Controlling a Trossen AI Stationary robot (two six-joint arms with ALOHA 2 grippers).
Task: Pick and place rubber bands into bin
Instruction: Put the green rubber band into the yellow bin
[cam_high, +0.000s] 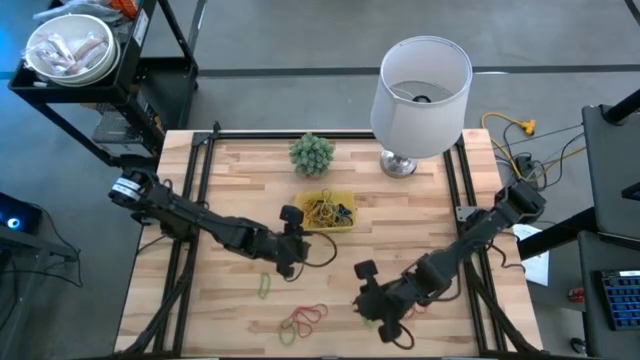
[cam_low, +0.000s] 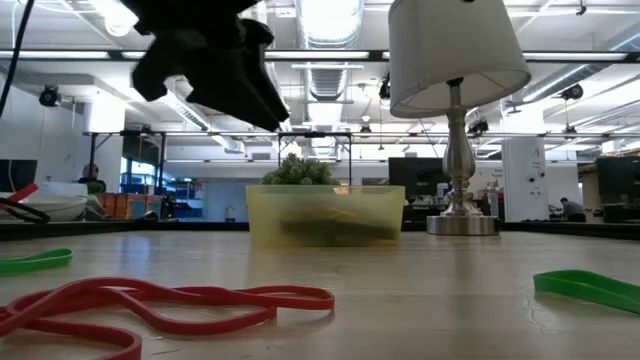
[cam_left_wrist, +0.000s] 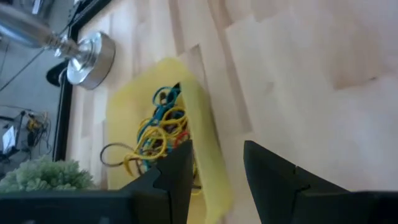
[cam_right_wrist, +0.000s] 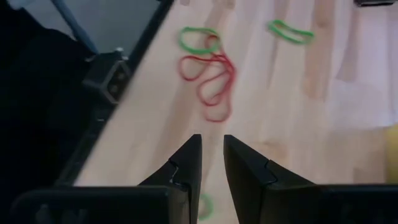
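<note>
The yellow bin (cam_high: 328, 211) stands mid-table, its bottom on the wood, holding a tangle of yellow, blue and dark rubber bands (cam_left_wrist: 160, 130). My left gripper (cam_high: 291, 246) hangs open above the bin's near left corner (cam_left_wrist: 211, 180), holding nothing; it shows dark in the low view (cam_low: 205, 60). My right gripper (cam_high: 376, 306) hovers near the table's near edge, fingers a narrow gap apart (cam_right_wrist: 211, 155), over a green band (cam_right_wrist: 204, 204). Loose red bands (cam_high: 305, 318) and green bands (cam_high: 264, 286) lie flat on the wood between the arms.
A white-shaded lamp (cam_high: 420, 85) and a small green plant (cam_high: 311, 153) stand along the far edge behind the bin. A white bowl (cam_high: 70, 50) sits on a cart off the far left corner. Black frame rails (cam_high: 195, 200) border the table's left and right sides.
</note>
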